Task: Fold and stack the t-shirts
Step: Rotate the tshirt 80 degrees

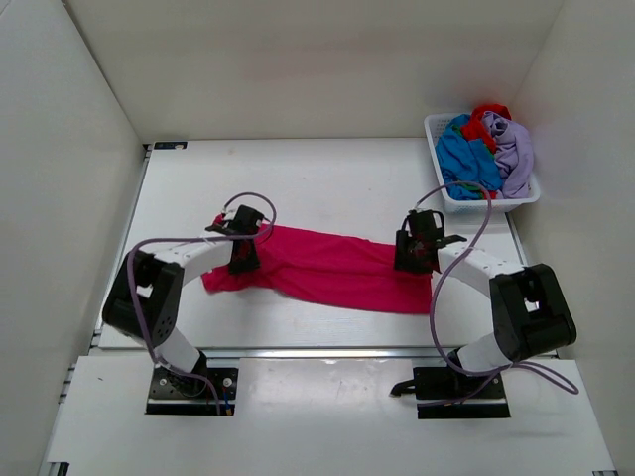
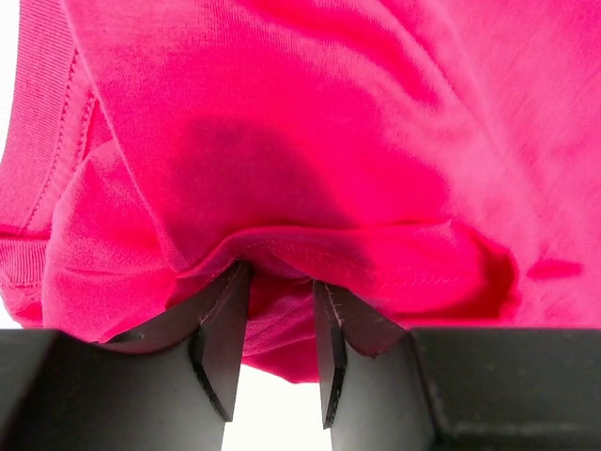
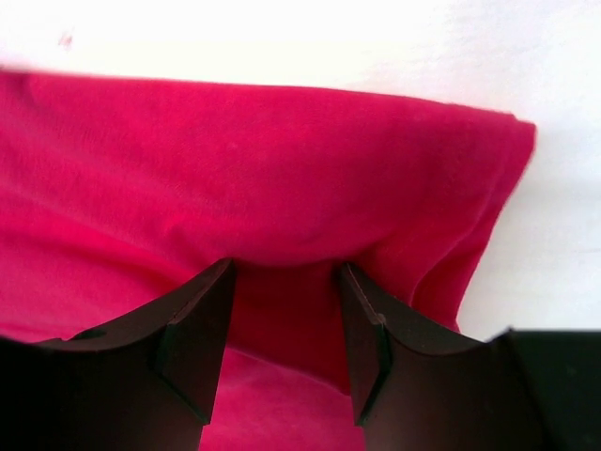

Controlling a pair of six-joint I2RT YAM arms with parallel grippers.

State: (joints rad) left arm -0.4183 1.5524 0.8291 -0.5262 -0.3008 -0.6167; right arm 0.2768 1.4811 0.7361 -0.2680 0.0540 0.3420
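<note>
left gripper: you had it part open over a pink t-shirt fold
right gripper: you had it part open at the shirt's other end

Robot lab cell, not a home or shop. Boxed in by plain white walls left of, right of and beyond the claws. Bare white table beneath them. Two arms bolted to black plates behind the left claw and right claw, with cables looped along each. Only props: a pink shirt under both open claws, and a basket of shirts beyond the right one.
</note>
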